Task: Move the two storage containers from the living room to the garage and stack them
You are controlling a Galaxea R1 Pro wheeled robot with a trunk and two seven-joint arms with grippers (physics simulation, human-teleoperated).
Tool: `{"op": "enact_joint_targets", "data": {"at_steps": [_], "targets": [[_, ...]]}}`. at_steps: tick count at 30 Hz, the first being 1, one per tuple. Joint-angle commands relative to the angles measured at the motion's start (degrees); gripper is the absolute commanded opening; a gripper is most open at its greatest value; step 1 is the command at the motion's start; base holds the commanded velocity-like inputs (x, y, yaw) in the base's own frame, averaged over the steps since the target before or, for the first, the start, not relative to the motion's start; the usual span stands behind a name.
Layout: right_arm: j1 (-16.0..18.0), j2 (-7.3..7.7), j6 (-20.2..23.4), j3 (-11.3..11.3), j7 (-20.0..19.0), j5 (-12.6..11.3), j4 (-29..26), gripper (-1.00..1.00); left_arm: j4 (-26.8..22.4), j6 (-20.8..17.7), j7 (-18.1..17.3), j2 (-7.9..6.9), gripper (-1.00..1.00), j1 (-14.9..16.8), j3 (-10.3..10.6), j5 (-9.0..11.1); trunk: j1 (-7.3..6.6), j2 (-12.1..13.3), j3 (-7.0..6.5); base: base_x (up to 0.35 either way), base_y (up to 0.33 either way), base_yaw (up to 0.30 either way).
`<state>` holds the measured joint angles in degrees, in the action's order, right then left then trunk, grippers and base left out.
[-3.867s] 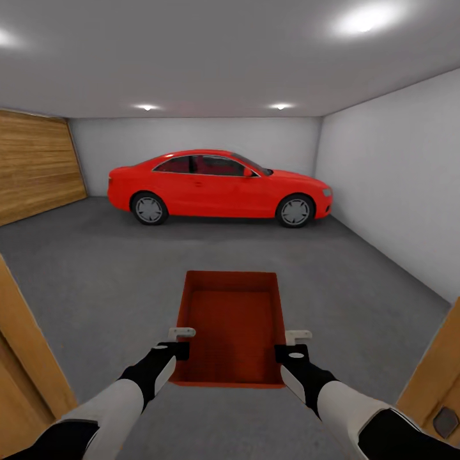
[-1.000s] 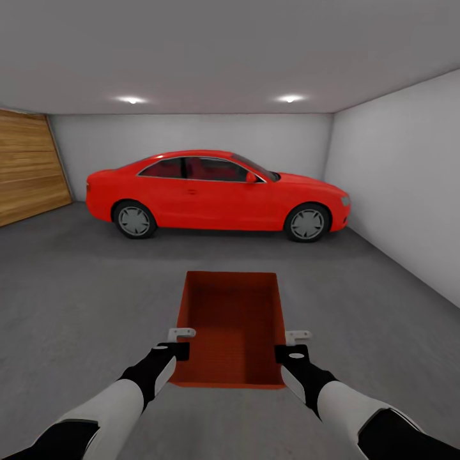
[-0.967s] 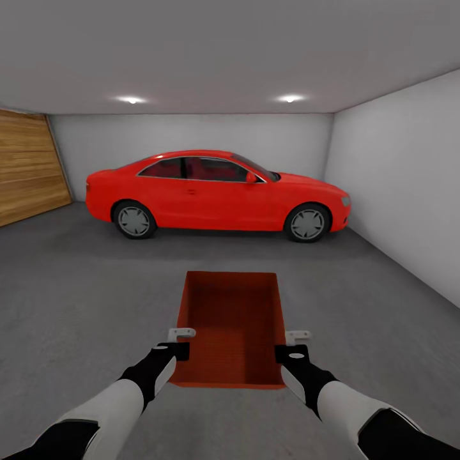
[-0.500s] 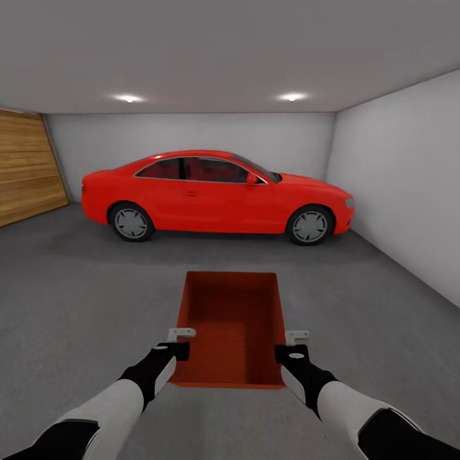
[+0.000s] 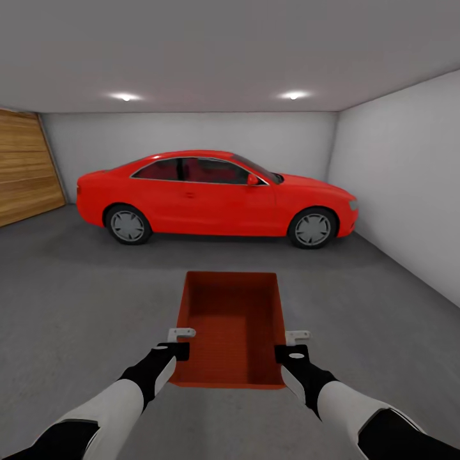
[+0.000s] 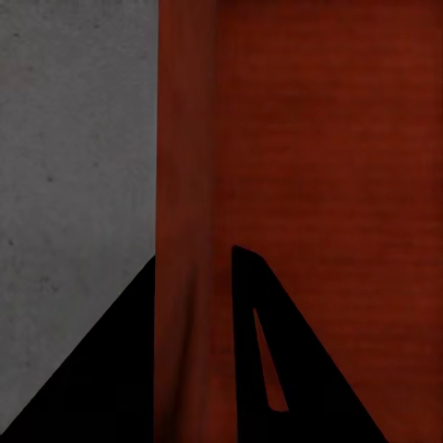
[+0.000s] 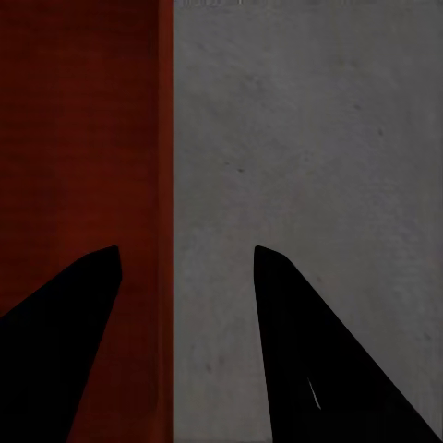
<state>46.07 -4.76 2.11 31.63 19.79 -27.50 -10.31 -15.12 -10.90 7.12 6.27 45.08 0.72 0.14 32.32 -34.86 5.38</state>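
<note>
One bin (image 5: 233, 326) is held above the grey floor (image 5: 83, 300) before a red car (image 5: 214, 198), its left wall clamped by the left gripper (image 5: 181, 342) and its right wall by the right gripper (image 5: 292, 344).

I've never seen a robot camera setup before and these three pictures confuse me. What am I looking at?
These are simulator renders from a two-armed robot. The head camera looks down over both arms: the left gripper and right gripper each pinch a side wall of an orange-red open-top storage bin, carried above the dark grey concrete floor. Ahead stands a red car, with a wooden plank door at left. The other two pictures come from cameras near each gripper, looking along its black fingers at the bin wall.
</note>
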Motion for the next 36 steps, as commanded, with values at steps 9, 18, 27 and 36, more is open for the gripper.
{"op": "enact_joint_targets", "data": {"at_steps": [9, 18, 27, 36], "targets": [[0.07, 0.01, 0.26, -1.66, -1.94, 0.12, -0.97, -1.00, -0.11, -0.45, 0.59, -0.03, -1.00, 0.01, -1.24, -1.10, 0.05, -0.09, 0.10, 0.321, 0.000, 0.000], [0.07, 0.01, 0.26, -1.66, -1.94, 0.08, -0.94, -1.00, -0.20, -0.44, 0.58, -0.03, -1.00, 0.01, -1.24, -1.10, 0.05, -0.09, 0.10, 0.321, 0.000, 0.000], [0.07, 0.01, 0.26, -1.65, -1.94, 0.14, -0.97, -1.00, -0.44, -0.44, 0.35, -0.03, -1.00, 0.01, -1.24, -1.10, 0.05, -0.09, 0.10, 0.098, 0.000, 0.000], [0.07, 0.03, 0.26, -1.66, -1.94, 0.17, -0.96, -1.00, -0.44, -0.44, 0.35, -0.03, -1.00, 0.01, -1.24, -1.10, 0.05, -0.09, 0.10, 0.000, 0.000, -0.006]]}}
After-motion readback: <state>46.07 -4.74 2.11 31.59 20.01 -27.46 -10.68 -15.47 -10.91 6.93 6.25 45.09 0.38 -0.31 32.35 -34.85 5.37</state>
